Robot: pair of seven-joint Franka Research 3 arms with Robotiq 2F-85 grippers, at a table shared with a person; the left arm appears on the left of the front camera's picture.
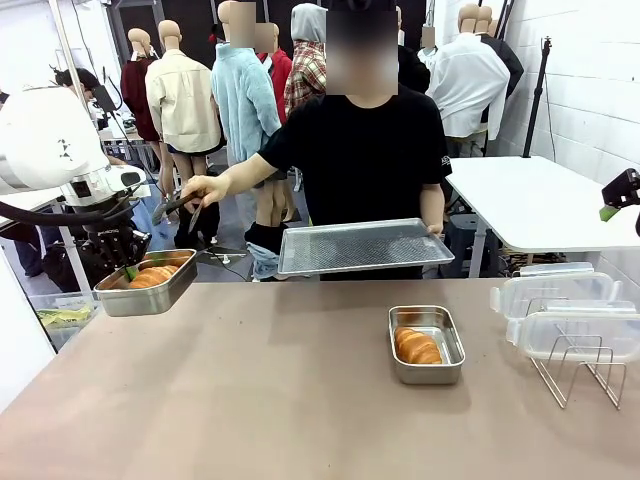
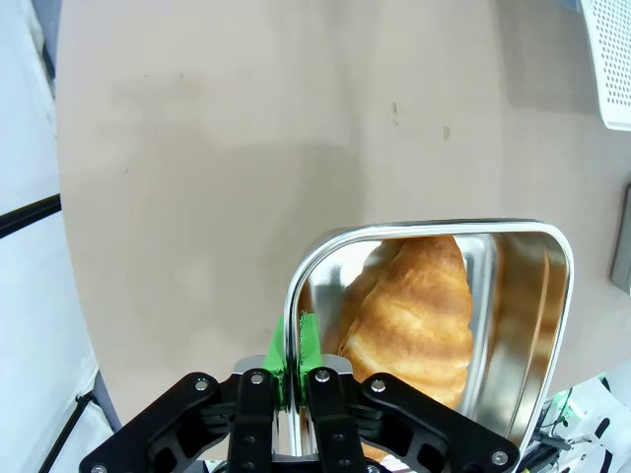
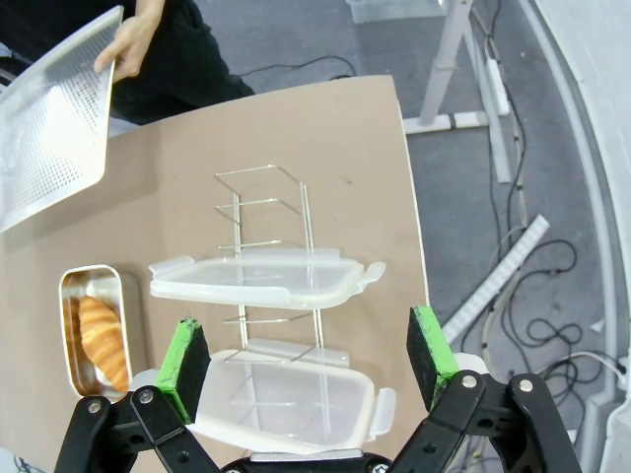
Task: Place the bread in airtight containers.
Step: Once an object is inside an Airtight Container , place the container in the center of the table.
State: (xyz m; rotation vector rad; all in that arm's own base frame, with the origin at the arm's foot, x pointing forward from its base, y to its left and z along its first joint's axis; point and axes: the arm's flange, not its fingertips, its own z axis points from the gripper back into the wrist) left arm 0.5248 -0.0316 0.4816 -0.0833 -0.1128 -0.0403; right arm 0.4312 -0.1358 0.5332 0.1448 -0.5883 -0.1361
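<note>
In the left wrist view the left hand (image 2: 294, 360) covers the near end of the roll (image 2: 414, 315), and the tin (image 2: 532, 296) it grips runs off the bottom edge. From the front, that hand sits mostly behind the tin. The right hand (image 1: 620, 195) is cut by the front view's right edge, as is the nearer lid. The dark tool (image 1: 175, 207) the person holds is too small to name, perhaps tongs. The tray (image 3: 49, 128) runs off the right wrist view's left edge.
</note>
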